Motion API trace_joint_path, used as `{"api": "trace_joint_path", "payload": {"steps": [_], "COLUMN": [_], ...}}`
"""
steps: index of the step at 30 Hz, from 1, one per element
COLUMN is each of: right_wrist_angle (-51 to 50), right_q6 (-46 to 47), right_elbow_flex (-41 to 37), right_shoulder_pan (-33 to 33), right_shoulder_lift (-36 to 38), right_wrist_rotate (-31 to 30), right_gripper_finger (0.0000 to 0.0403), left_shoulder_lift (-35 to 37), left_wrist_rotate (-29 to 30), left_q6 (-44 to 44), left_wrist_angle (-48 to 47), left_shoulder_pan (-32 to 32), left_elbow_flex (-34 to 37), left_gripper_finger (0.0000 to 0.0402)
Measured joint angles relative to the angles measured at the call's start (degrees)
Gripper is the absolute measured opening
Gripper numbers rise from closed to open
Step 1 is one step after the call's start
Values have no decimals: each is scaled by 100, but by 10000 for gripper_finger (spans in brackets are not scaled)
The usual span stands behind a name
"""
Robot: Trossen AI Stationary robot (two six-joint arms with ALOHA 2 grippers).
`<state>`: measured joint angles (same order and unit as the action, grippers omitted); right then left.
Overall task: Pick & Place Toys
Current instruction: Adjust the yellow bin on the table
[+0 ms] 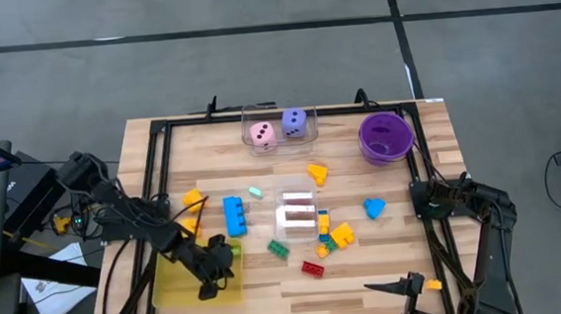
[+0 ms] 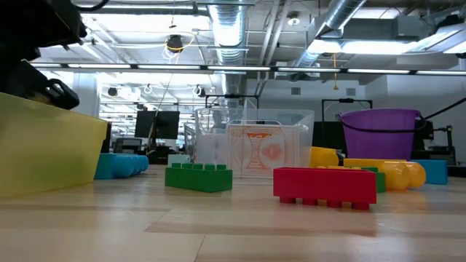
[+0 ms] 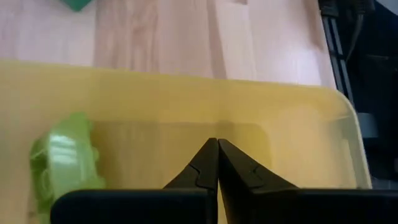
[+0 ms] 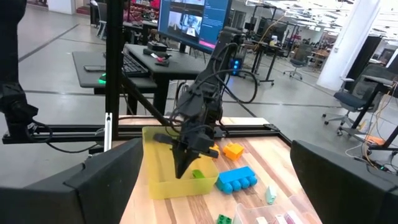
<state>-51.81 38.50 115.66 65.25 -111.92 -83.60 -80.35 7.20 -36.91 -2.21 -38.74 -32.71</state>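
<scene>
Tabletop [image 1: 387, 258] bare beside tray [image 1: 171, 288] (near-left corner)

High view looks straight down on the whole tabletop [image 1: 299, 284] from well above. Low view sits at tabletop level, close behind a red brick [image 2: 325, 187], facing the room. Left wrist view peers down past the left gripper [image 3: 217, 163] into the yellow tray [image 3: 186, 112], very near. Right wrist view looks across the tabletop at that same tray, shared with high and low views
</scene>
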Motion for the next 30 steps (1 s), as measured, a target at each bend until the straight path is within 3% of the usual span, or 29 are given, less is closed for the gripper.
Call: {"api": "trace_joint_path", "payload": {"steps": [16, 23, 30], "right_wrist_angle": [-2, -2, -2], "right_q6": [-2, -2, -2], "right_elbow_flex": [0, 0, 0], "right_shoulder_pan": [-2, -2, -2], "right_shoulder_lift": [0, 0, 0], "right_wrist_rotate": [97, 128, 128], "right_gripper_finger": [400, 400, 400], "left_shoulder_lift": [-191, -191, 112], "left_wrist_rotate": [-39, 50, -283], "left_q6": [415, 477, 1000], "left_wrist_angle": [907, 910, 738], "left_shoulder_pan": [282, 282, 282], "left_elbow_flex": [2, 2, 2], "left_gripper_finger": [0, 0, 0]}}
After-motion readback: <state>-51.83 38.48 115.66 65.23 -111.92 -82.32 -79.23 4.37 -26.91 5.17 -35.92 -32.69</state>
